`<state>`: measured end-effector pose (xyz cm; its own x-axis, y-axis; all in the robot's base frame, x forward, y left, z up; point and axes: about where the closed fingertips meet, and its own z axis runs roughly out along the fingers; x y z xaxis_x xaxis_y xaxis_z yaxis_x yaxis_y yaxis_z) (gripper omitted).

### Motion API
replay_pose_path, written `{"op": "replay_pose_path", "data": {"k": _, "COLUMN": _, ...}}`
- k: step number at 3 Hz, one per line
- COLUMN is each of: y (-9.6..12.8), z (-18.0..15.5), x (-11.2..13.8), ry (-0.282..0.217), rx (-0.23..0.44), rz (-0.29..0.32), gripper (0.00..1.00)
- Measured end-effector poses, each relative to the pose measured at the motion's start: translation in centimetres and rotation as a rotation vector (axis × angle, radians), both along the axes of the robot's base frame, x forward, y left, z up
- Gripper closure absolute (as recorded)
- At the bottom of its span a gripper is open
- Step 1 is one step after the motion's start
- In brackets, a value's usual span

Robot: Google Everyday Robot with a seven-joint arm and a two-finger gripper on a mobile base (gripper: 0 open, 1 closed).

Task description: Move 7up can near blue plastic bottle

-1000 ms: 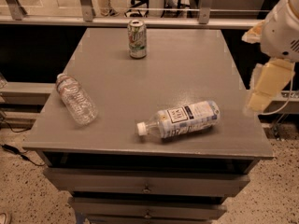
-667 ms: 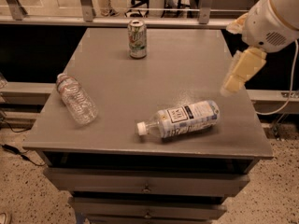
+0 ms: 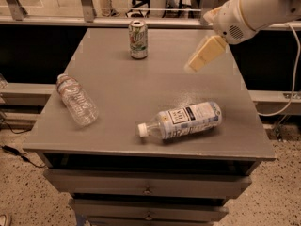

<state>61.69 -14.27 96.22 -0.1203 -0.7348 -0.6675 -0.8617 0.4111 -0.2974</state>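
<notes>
- While the 7up can (image 3: pixel 138 39) hasn't budged from the far edge of the table (image 3: pixel 117 79), the gripper (image 3: pixel 204 58) has swung in from off the right side. It now hangs over the far-right part of the tabletop.
- It's still well to the right of the can, up in the air, touching nothing.
- Jaws: honestly can't tell if they're apart or together from this angle, so not guessing.
- The blue plastic bottle (image 3: pixel 186 120) lies on its side near the front, cap pointing left, same spot as a second ago. It's well apart from the can.
- The crinkly clear bottle (image 3: pixel 76 100) on the left hasn't moved either.
- My read: this is the reach toward the can, with no grab yet. The whole carry-it-to-the-bottle part is still to do.
</notes>
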Motion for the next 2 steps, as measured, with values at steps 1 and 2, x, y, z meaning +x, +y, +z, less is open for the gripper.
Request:
{"op": "replay_pose_path", "data": {"k": 1, "y": 0.32, "z": -0.19, "x": 0.48, "ry": -0.005, "rx": 0.029, "rz": -0.015, "gripper": 0.00}}
{"op": "replay_pose_path", "data": {"k": 2, "y": 0.73, "z": -0.42, "x": 1.13, "ry": -0.012, "rx": 0.068, "rz": -0.035, "gripper": 0.00}}
